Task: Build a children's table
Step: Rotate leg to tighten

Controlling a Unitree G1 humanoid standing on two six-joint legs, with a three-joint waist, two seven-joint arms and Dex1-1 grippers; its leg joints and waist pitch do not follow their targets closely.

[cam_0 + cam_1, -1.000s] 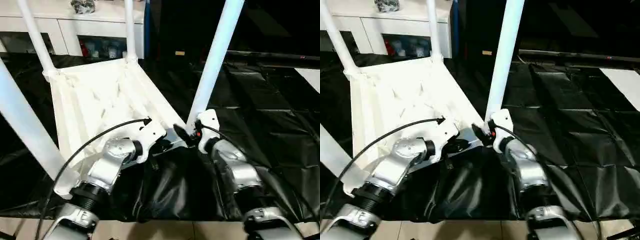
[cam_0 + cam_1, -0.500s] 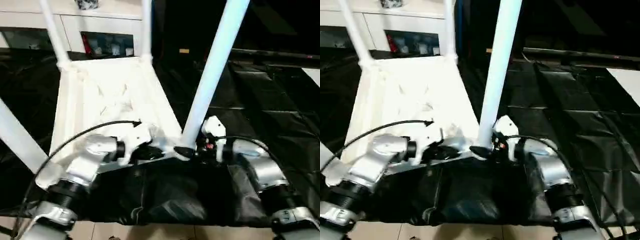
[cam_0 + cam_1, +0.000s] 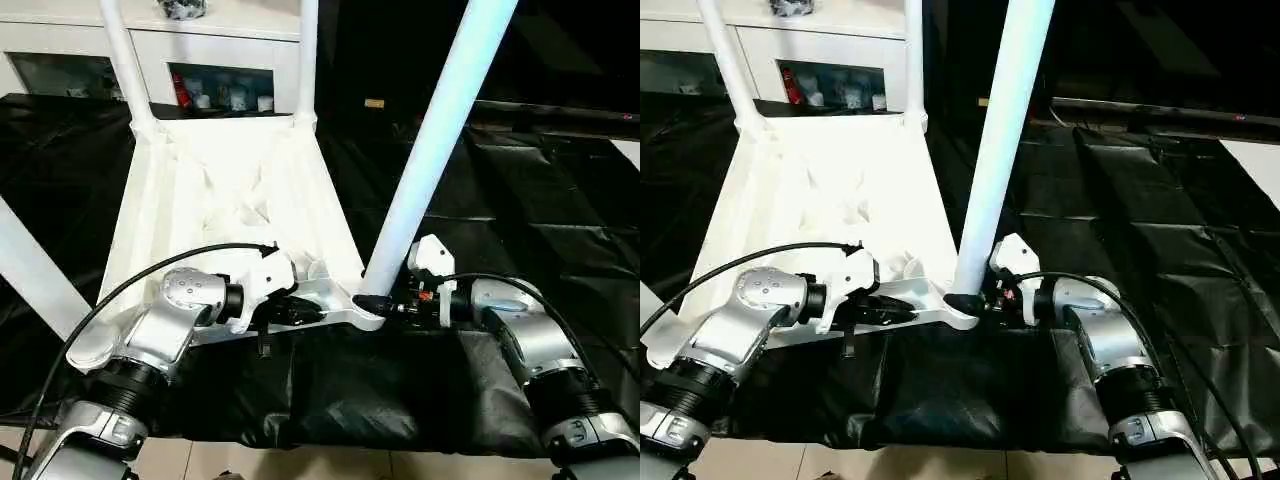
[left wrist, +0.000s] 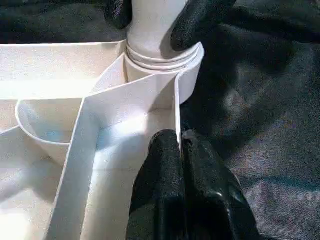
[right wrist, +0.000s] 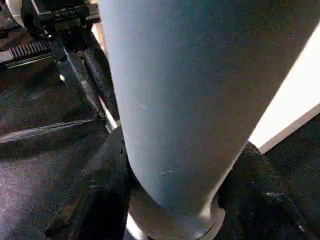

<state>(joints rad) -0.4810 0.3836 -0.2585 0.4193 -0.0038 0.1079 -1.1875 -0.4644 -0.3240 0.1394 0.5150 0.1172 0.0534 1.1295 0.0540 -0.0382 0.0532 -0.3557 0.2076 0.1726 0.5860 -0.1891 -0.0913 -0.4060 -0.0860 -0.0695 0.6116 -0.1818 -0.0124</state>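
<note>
Four legs: long white tubular legs stand up from the corner sockets; the near right leg [image 3: 440, 140] rises just in front of the robot.
Worktop: large black-covered worktop [image 3: 560, 200] carries the whole piece.
Tabletop: white plastic rectangular tabletop [image 3: 220, 190] lies upside down, ribbed underside up, its near edge at the worktop's front.
Handling: by the look, light hollow plastic, stiff along ribs and tubes, smooth enough to slide on the black cover; a long leg would lever hard on its socket, so low on the leg beside the collar, or on a rib or rim, seems the safest hold.
Right pincer [image 3: 962, 300]: about half open, its two black fingers on either side of the near right leg's base, just above the socket; whether they press the tube I cannot tell.
Left pincer [image 4: 179, 165]: clamped thin on the upright wall of the tabletop's near rim, close beside that socket.
</note>
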